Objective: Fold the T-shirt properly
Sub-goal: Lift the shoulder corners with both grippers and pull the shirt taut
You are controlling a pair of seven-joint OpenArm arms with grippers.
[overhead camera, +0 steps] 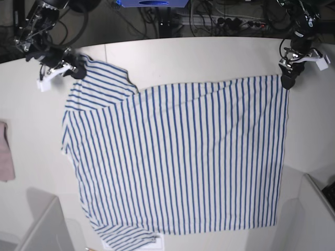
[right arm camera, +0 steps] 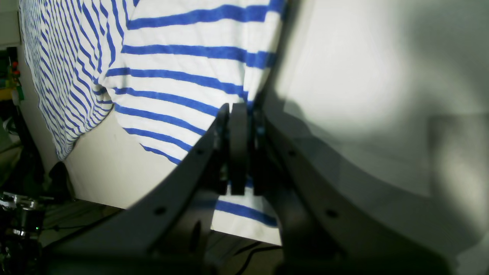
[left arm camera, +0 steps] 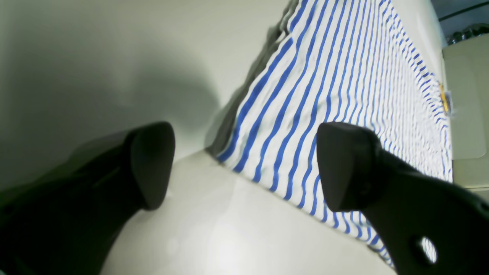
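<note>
The T-shirt (overhead camera: 178, 157), white with blue stripes, lies spread flat on the white table (overhead camera: 209, 57). One sleeve points to the far left, the other lies at the near edge. My right gripper (overhead camera: 73, 69) is shut on the far-left sleeve's edge; the right wrist view shows its fingertips (right arm camera: 238, 114) pinching the striped cloth (right arm camera: 183, 76). My left gripper (overhead camera: 287, 82) is at the shirt's far right corner. In the left wrist view it (left arm camera: 248, 168) is open, its fingers straddling the corner of the cloth (left arm camera: 336, 76) from well above the table.
A plain pink cloth (overhead camera: 5, 151) lies at the table's left edge. Grey bins stand at the near left (overhead camera: 42, 225) and near right (overhead camera: 314, 209). Cables and equipment run behind the table's far edge (overhead camera: 157, 15).
</note>
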